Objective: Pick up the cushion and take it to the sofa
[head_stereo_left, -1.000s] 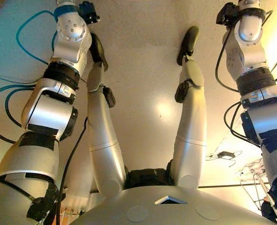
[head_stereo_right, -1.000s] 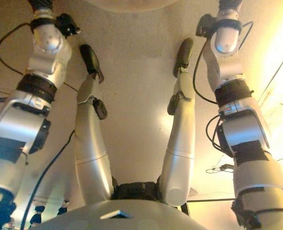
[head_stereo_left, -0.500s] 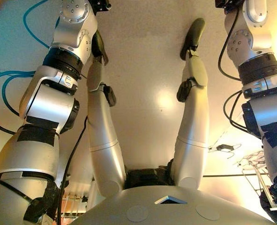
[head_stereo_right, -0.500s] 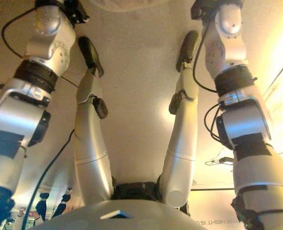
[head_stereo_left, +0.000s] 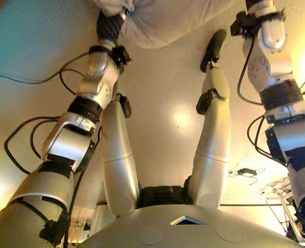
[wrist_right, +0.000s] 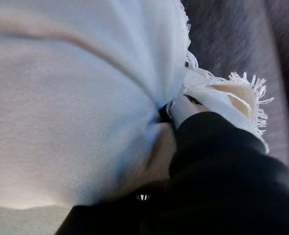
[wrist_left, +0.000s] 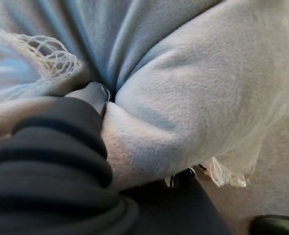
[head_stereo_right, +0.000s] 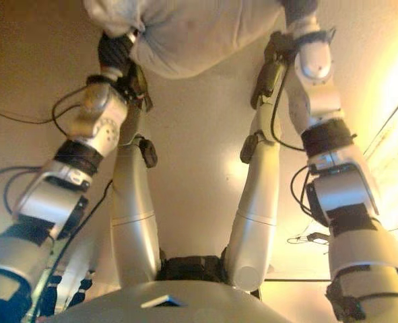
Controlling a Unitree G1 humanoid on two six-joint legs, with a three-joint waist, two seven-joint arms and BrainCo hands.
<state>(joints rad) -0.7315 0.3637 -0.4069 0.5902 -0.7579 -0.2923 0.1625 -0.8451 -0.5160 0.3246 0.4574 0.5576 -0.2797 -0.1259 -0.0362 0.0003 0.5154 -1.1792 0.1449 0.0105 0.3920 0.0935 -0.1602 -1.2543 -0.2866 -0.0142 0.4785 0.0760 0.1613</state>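
A pale grey-white cushion (head_stereo_left: 162, 20) with a fringed edge (wrist_right: 242, 93) hangs at the top of the eye views, over the floor in front of me. My left hand (head_stereo_left: 110, 26) grips its left end. In the left wrist view a dark fingertip (wrist_left: 93, 94) digs into a deep fold of the cushion (wrist_left: 198, 93). My right hand (head_stereo_right: 296, 10) grips the right end. In the right wrist view a fingertip (wrist_right: 183, 108) is pinched into the bunched fabric (wrist_right: 76, 107). Most of both hands' fingers are buried in the cloth.
The floor (head_stereo_left: 162, 98) below is smooth and beige. A small black device with thin wires (head_stereo_left: 247, 170) lies on it at the right. A dark grey surface (wrist_right: 232, 34) shows past the cushion in the right wrist view.
Both arms have drawn back toward me, the left one bending most. The cushion, barely in view before, now shows at the top, held between both hands.
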